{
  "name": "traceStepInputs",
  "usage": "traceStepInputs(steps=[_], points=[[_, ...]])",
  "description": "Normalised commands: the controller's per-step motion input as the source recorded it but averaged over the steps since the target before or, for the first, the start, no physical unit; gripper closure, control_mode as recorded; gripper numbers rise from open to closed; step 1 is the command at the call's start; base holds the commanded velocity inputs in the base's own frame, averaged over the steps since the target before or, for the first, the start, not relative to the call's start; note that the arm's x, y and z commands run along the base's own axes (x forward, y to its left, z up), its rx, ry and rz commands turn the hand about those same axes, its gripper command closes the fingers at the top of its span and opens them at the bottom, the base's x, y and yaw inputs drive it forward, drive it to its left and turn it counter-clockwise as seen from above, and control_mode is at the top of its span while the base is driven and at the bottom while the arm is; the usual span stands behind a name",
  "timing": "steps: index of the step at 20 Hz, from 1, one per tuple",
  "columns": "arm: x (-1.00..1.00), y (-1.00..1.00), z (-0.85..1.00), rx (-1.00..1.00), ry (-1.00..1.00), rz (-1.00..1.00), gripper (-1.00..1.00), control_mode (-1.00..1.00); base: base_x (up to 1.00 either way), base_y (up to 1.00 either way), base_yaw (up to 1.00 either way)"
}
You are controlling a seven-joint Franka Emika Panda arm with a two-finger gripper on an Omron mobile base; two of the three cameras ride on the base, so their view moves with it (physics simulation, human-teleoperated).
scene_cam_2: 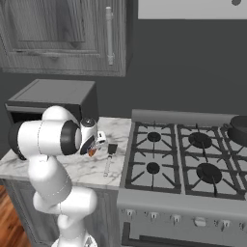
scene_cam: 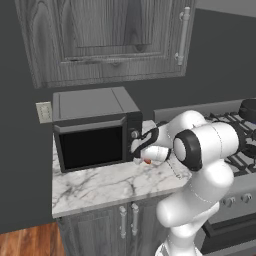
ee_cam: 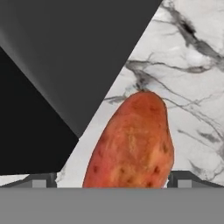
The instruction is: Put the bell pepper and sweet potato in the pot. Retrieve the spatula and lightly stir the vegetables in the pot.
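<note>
Gripper [ee_cam: 112, 183] spread wide around my sweet potato [ee_cam: 133, 142] beside the microwave [scene_cam: 92, 127]; it looks hard and bumpy, so I'd squeeze its fat middle.

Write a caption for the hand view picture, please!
Open gripper straddling the sweet potato on the marble counter beside the microwave.

Flat, even rendered light with no clear source — the marble table [scene_cam: 100, 187] reads bright, the wall behind it dim. Shadows are faint and soft. No glare or lens distortion. All views look coarse and slightly blurred — the sweet potato [ee_cam: 133, 142] soft-edged up close.
</note>
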Motion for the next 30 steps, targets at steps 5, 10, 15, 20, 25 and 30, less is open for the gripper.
traceStepInputs(steps=[5,10,15,20,25,30], points=[[-0.25,0.0,-0.04,0.0,0.01,0.11,-1.0,-1.0,0.0,0.0,0.0],[0.16,0.0,-0.16,0.0,0.01,0.08,-1.0,-1.0,0.0,0.0,0.0],[0.25,0.0,-0.25,0.0,0.0,0.02,-1.0,-1.0,0.0,0.0,0.0],[0.0,0.0,-0.21,0.0,0.0,0.01,-1.0,-1.0,0.0,0.0,0.0],[0.0,0.0,-0.11,0.0,0.0,0.0,1.0,-1.0,0.0,0.0,0.0],[0.0,0.0,0.0,0.0,0.0,0.0,1.0,-1.0,0.0,0.0,0.0]])
